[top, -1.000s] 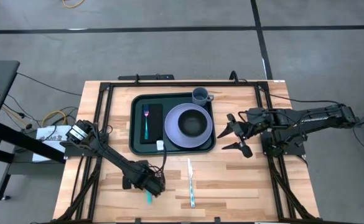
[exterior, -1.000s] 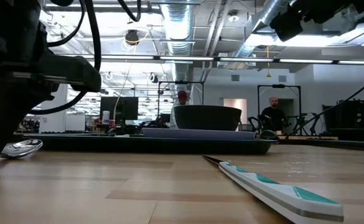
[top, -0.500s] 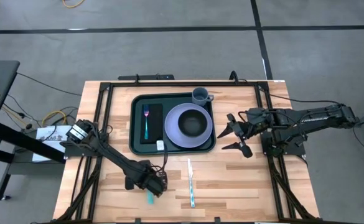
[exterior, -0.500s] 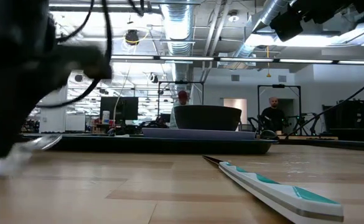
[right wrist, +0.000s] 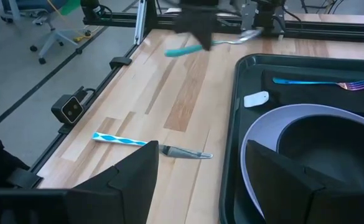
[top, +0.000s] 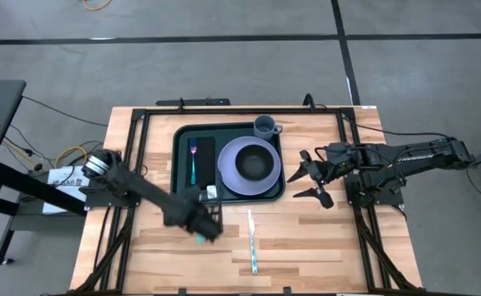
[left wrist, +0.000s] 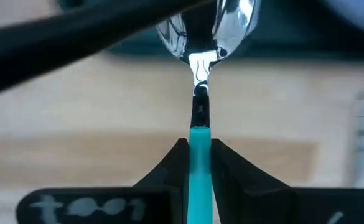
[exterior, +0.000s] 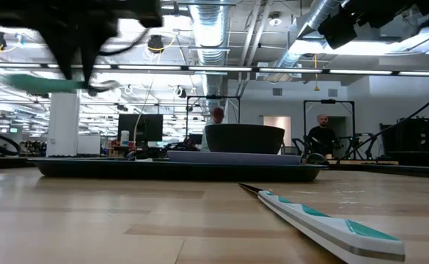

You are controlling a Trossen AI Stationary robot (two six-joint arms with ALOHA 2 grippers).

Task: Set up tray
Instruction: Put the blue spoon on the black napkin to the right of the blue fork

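The dark green tray (top: 177, 168) sits at the table's far middle. It carries a purple plate (top: 227, 174) with a dark bowl (top: 256, 164), a grey cup (top: 265, 127), and a fork (top: 194, 161) on a black napkin. My left gripper (top: 203, 220) hangs over the table just near of the tray's near-left corner, shut on a teal-handled spoon (left wrist: 201, 93). A knife (top: 252, 238) with a blue-and-white handle lies flat on the wood near of the tray. My right gripper (top: 312, 177) waits open, right of the tray. My left gripper pinches the spoon's teal handle (left wrist: 200, 155) between its two fingers (left wrist: 168, 167), close to where the handle meets the metal neck. The handle runs along between the fingers, its bowl (left wrist: 206, 28) pointing ahead toward the tray. The spoon is level and lifted clear of the table (exterior: 42, 82).
Black frame rails (top: 137, 156) run along the table's left, right and far sides. Bare wood (top: 306, 247) lies near of the tray, on both sides of the knife. A small white piece (top: 211, 191) rests at the tray's near edge. People stand in the room beyond.
My left gripper has risen from the table and moved toward the far edge, up to the tray's near-left corner, staying shut on the spoon. The spoon, which lay on the wood a second ago, is now lifted clear and level. My right arm has kept still.
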